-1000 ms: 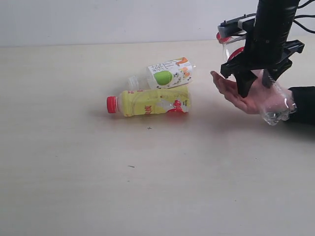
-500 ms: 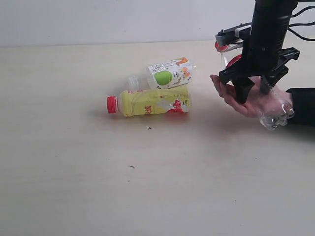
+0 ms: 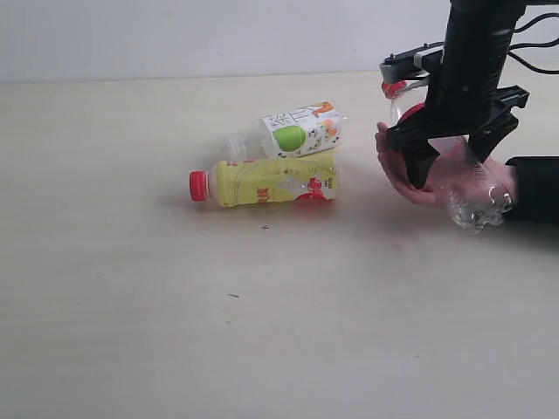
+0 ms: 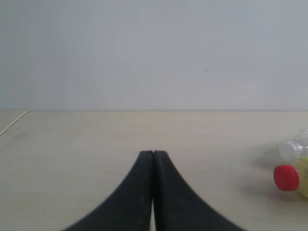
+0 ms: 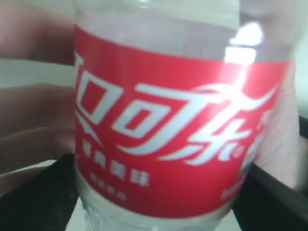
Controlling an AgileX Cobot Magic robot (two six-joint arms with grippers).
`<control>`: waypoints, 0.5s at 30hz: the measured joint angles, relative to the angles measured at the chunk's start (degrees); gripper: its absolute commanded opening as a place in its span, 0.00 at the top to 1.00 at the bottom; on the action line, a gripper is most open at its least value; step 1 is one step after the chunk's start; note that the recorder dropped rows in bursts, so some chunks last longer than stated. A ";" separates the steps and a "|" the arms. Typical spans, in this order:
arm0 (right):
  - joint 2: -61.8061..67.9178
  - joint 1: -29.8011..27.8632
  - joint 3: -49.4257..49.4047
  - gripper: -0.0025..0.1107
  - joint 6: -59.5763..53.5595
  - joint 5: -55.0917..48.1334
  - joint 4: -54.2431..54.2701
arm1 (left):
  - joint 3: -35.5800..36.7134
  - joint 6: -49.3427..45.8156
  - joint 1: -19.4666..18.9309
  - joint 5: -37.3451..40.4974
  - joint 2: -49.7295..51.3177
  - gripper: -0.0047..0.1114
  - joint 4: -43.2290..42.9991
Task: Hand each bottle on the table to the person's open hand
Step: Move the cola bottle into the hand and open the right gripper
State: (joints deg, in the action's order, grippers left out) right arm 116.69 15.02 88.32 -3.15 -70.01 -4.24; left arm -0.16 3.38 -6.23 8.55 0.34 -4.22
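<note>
I count three bottles: yellow bottle point(image 3: 266, 182) and apple bottle point(image 3: 297, 131) on the table point(image 3: 175, 332), cola bottle point(image 3: 467, 183) in the person's hand point(image 3: 395, 166). My right gripper point(image 3: 450, 166) straddles it, jaws wide; my left gripper point(image 4: 153, 155) is closed, empty.

Black columnar right arm point(image 3: 476, 52), curved tapering black jaws

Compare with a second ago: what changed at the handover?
The right gripper spread its jaws, letting go of the Coca-Cola bottle; the person's hand curled its fingers up around it. The yellow bottle and green-apple bottle lie where they were on the table.
</note>
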 measured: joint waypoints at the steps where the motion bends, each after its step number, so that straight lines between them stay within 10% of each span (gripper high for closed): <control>1: 0.00 0.00 0.00 0.28 0.00 0.00 -0.11 | 0.00 0.00 0.00 0.00 0.00 0.95 0.00; 15: -0.65 0.00 0.00 0.28 -1.18 0.83 -1.49 | 0.00 0.00 0.00 0.00 0.00 0.95 0.00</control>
State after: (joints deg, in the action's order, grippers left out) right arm 116.04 15.02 88.32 -4.33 -69.18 -5.73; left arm -0.16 3.38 -6.23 8.55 0.34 -4.22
